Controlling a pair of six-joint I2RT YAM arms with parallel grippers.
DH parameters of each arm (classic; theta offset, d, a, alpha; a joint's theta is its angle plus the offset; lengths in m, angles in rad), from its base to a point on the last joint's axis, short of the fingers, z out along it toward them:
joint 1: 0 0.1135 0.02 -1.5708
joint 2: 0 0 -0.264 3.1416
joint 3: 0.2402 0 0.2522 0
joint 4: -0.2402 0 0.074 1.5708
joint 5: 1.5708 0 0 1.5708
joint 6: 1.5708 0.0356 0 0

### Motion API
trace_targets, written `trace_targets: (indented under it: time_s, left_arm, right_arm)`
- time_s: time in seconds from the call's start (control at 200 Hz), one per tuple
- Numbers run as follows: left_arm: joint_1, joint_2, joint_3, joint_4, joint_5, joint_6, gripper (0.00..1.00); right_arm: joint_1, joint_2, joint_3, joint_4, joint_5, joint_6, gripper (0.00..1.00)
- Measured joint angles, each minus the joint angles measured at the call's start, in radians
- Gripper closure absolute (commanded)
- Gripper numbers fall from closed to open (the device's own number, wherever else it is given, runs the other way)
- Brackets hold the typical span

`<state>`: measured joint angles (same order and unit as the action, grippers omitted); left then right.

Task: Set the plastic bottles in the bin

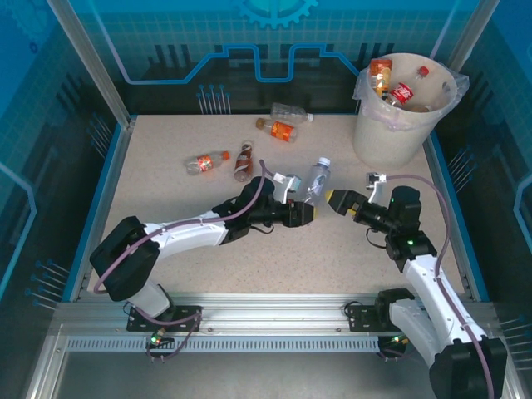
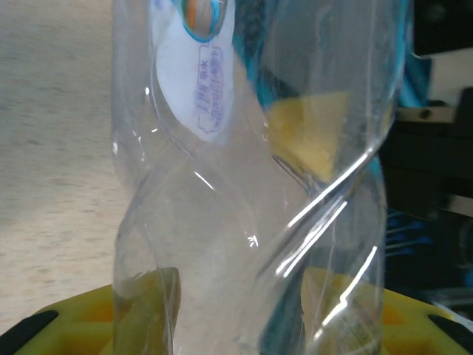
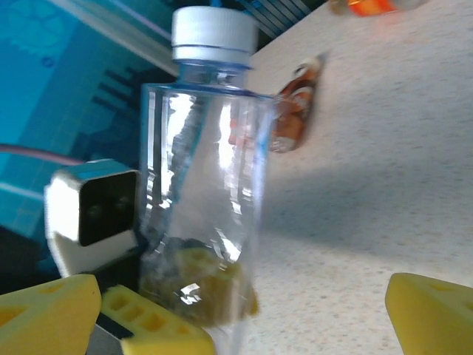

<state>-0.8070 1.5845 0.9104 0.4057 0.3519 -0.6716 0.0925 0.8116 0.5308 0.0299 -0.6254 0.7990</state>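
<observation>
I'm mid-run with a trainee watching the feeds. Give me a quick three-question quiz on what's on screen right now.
1. True or false: the bin lies tipped on its side.
2. Which end effector grips the white-capped clear bottle? A left, B right, C neither.
3. How many others lie loose on the table?
Key: 1 false, the bin stands upright. 2 A, the left end effector; the right end effector is open. 3 four loose bottles.
</observation>
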Motion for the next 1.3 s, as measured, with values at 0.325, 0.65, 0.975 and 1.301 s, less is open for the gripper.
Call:
trace_targets:
  time_s: [0.325, 0.65, 0.975, 1.301]
  left_arm:
    - [-0.012, 0.046, -0.014, 0.307, 0.167, -0.143, 0.6]
    - [-0.015, 0.101, -0.014, 0.388, 0.201, -0.169, 0.58]
    - [-0.015, 0.098, -0.016, 0.396, 0.191, -0.16, 0.55]
    - [-0.023, 0.031, -0.013, 0.232, 0.105, -0.089, 0.25]
  right_arm:
    - [0.021, 0.06, 0.071, 0.053, -0.025, 0.003, 0.02]
    - [0.06, 0.167, 0.115, 0.201, -0.024, 0.024, 0.16]
    - [0.067, 0.208, 0.146, 0.187, -0.01, 0.006, 0.43]
    - [0.073, 0.193, 0.185, 0.086, 0.016, -0.05, 0.58]
